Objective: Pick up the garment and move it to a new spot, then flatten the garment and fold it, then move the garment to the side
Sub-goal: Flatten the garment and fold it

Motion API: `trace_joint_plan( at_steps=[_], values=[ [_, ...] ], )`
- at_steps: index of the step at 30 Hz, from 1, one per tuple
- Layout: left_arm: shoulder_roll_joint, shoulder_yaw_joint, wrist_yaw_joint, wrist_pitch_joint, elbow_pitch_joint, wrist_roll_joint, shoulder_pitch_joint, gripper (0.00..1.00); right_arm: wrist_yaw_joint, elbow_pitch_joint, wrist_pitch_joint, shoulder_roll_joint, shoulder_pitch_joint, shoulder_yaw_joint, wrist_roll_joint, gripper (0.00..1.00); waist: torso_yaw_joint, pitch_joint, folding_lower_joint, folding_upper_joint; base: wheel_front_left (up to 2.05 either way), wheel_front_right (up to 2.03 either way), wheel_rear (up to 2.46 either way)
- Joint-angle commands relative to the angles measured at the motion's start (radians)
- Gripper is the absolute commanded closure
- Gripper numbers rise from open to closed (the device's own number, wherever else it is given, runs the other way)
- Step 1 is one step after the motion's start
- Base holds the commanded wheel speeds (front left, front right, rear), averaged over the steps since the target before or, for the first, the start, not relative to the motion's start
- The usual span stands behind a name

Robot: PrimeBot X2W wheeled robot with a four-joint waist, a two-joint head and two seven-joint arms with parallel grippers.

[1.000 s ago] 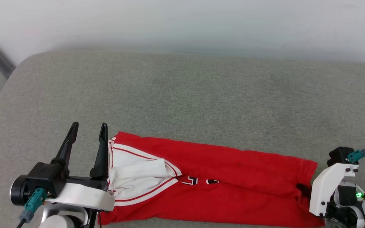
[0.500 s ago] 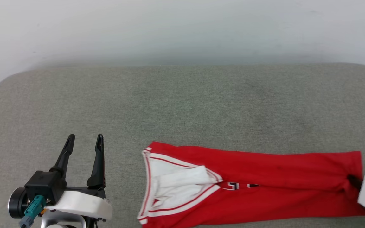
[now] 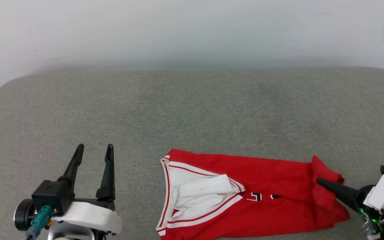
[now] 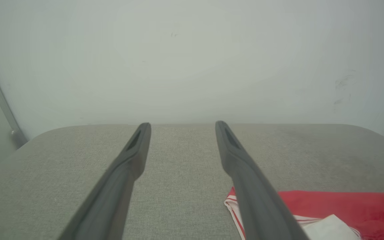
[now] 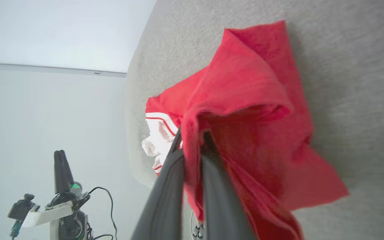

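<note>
The red garment (image 3: 265, 186) lies as a long folded band near the front edge of the grey cushion, white-lined neck opening (image 3: 192, 196) at its left end. My right gripper (image 3: 320, 182) is shut on its right end, which is lifted and bunched toward the left. The right wrist view shows the red cloth (image 5: 245, 110) pinched between the two dark fingers (image 5: 168, 186). My left gripper (image 3: 94, 148) stands open over bare cushion, well left of the garment, nothing between its fingers. The left wrist view catches the garment's collar corner (image 4: 312, 206) beside the right finger (image 4: 245, 180).
The grey fabric cushion (image 3: 192, 106) spreads wide behind and left of the garment, with rounded back corners. A pale wall (image 3: 192, 30) rises behind it. The cushion's front edge runs just below the garment.
The camera swung right between the earliest frame and now. Since half a second ago my right gripper has lifted the garment's right end and carried it leftward, shortening the band. The left gripper stays open.
</note>
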Motion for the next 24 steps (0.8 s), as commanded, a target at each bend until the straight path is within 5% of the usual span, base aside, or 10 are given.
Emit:
trace_joint_plan(
  at_steps=[1,10,18,21,22,23,24],
  values=[
    [-0.002,-0.003,-0.002,0.004,0.002,-0.005,-0.013,0.00,0.000,0.003,0.020,0.008,-0.008,0.012,0.046,1.00,0.006,0.001,0.0000,-0.0001,0.00,0.00,0.00],
    [-0.018,-0.034,-0.027,0.015,0.024,-0.003,-0.049,0.00,0.000,0.136,-0.108,0.010,-0.046,0.373,0.455,1.00,0.058,0.003,0.0000,-0.0001,0.00,0.00,0.00],
    [-0.031,-0.058,-0.050,0.018,0.050,-0.007,-0.078,0.00,0.000,0.198,-0.333,0.010,-0.106,0.684,0.550,1.00,0.109,0.016,0.0000,-0.0001,0.00,0.00,0.00],
    [-0.033,-0.059,-0.054,0.014,0.060,-0.011,-0.080,0.00,0.000,0.225,-0.427,0.009,-0.134,0.749,0.519,0.72,0.122,0.020,0.0000,-0.0001,0.00,0.00,0.00],
    [-0.034,-0.059,-0.054,0.013,0.063,-0.012,-0.080,0.00,0.000,0.232,-0.449,0.009,-0.140,0.771,0.513,0.42,0.125,0.021,0.0000,-0.0001,0.00,0.00,0.00],
    [-0.034,-0.060,-0.056,0.011,0.066,-0.013,-0.081,0.00,0.000,0.241,-0.468,0.010,-0.144,0.794,0.507,0.00,0.127,0.022,0.0000,-0.0001,0.00,0.00,0.00],
    [-0.035,-0.061,-0.058,0.010,0.068,-0.014,-0.082,0.00,0.000,0.250,-0.490,0.010,-0.150,0.809,0.501,0.00,0.129,0.023,0.0000,-0.0001,0.00,0.00,0.00]
  ],
)
